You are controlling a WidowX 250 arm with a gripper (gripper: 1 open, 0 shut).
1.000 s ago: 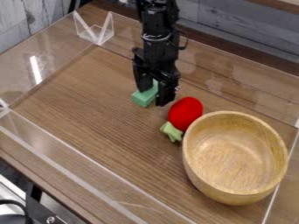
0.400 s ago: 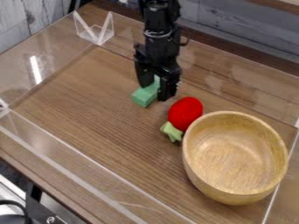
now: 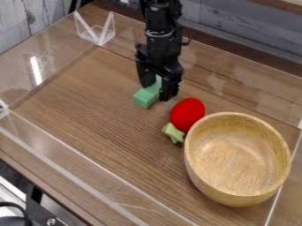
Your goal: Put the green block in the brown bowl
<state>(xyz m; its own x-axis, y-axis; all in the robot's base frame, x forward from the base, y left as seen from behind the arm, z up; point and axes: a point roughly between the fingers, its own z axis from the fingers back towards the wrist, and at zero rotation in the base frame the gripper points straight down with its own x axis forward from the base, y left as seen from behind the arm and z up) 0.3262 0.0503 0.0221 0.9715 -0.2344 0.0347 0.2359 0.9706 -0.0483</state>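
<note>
In the camera view, the gripper (image 3: 156, 74) is lowered onto the green block (image 3: 147, 94), with its fingers around it (its fingers partly hide the block). The block lies on the wooden table (image 3: 88, 115), near the red toy (image 3: 186, 113) and outside the brown bowl (image 3: 236, 159).

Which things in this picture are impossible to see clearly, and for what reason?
Camera view:
- Green block: its far part is hidden behind the gripper.
- Fingers: small and dark, so whether they touch the block cannot be told.
- Black object at the lower left: cut off by the picture edge.
</note>
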